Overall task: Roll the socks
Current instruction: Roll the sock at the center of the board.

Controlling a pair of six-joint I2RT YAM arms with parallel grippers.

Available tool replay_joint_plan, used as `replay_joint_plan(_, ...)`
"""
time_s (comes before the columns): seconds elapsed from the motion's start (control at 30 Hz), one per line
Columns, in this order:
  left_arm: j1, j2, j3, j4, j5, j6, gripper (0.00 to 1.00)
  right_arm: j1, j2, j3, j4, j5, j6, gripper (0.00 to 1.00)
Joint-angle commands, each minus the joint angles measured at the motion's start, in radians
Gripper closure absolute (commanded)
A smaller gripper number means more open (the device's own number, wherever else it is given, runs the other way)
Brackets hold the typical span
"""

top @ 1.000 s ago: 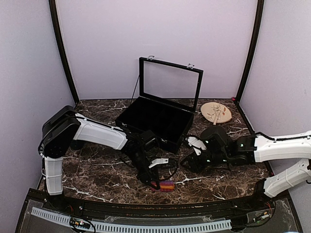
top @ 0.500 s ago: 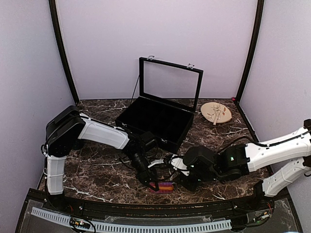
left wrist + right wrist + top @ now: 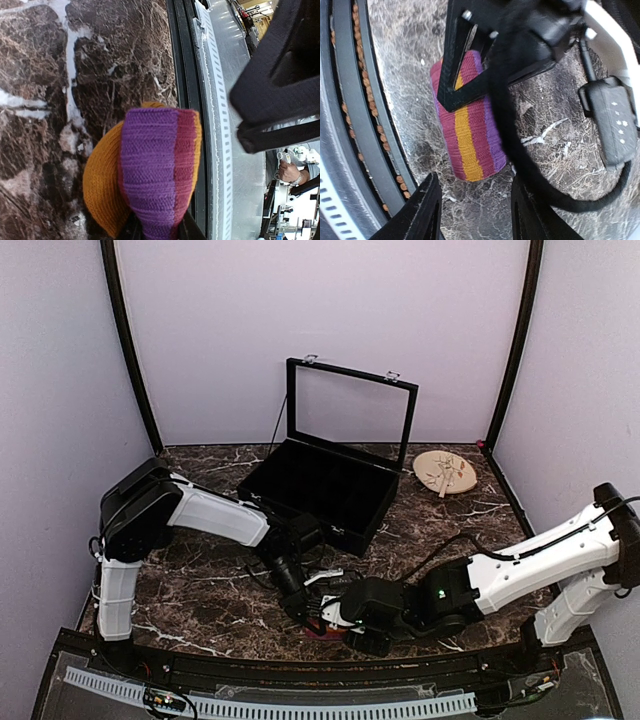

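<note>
The striped sock (image 3: 150,170) is rolled into a short bundle of purple, orange and red bands. It lies on the marble near the table's front edge (image 3: 327,625). My left gripper (image 3: 157,232) is shut on one end of the sock, which bulges out beyond the jaws. In the right wrist view the sock (image 3: 467,132) lies just ahead of my right gripper (image 3: 476,205), with a left finger (image 3: 462,65) across it. The right gripper's jaws are open with only marble between them. From above, the right gripper (image 3: 352,624) sits close to the sock's right side.
An open black case (image 3: 330,490) with its lid raised stands behind the arms. A round wooden disc (image 3: 445,472) lies at the back right. The black rail at the table's front edge (image 3: 300,670) runs right beside the sock. The left arm's black cable (image 3: 520,165) crosses the right wrist view.
My right arm has swung left from the middle right of the table up to the sock, its jaws a little wider. The left gripper still holds the sock at nearly the same spot.
</note>
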Motion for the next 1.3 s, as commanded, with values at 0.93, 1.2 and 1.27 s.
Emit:
replay_joint_plan(0.93, 0.008, 0.059, 0.018, -0.105, -0.006, 0.038, 0.79, 0.028, 0.239, 0.085, 0.055, 0.088, -0.269, 0.50)
replay_joint_plan(1.2, 0.008, 0.060, 0.016, -0.107, 0.000, 0.041, 0.78, -0.002, 0.249, 0.074, 0.086, 0.091, -0.290, 0.49)
replay_joint_plan(1.27, 0.008, 0.061, 0.015, -0.108, 0.001, 0.042, 0.78, -0.009, 0.254, 0.073, 0.094, 0.087, -0.298, 0.49)
